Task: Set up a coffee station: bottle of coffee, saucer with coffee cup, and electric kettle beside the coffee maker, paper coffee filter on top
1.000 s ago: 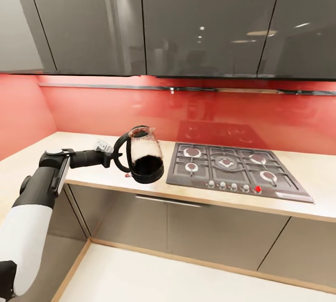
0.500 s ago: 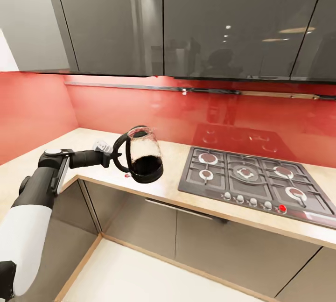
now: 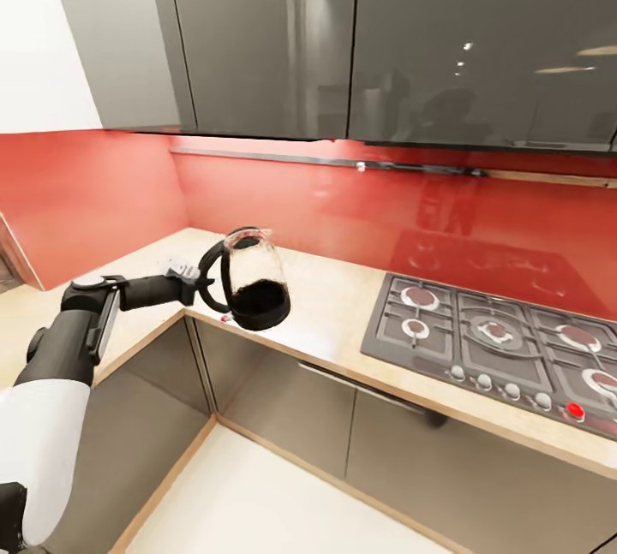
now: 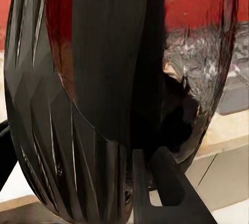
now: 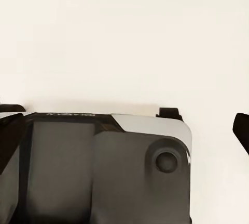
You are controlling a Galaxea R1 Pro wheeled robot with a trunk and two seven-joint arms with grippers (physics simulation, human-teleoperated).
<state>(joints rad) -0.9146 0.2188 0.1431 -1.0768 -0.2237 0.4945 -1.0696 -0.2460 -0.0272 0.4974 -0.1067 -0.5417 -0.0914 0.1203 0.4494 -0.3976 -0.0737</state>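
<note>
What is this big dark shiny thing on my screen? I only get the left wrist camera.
Observer: In the head view it is the electric kettle, a glass jug with a dark base. The left gripper holds it by its handle.
Operator: Is it standing on something?
Observer: It sits about at the front edge of the countertop, near the corner. I cannot tell whether its base touches.
Operator: Anything else nearby?
Observer: A gas hob is set into the counter, to the right of the kettle in the head view.
</note>
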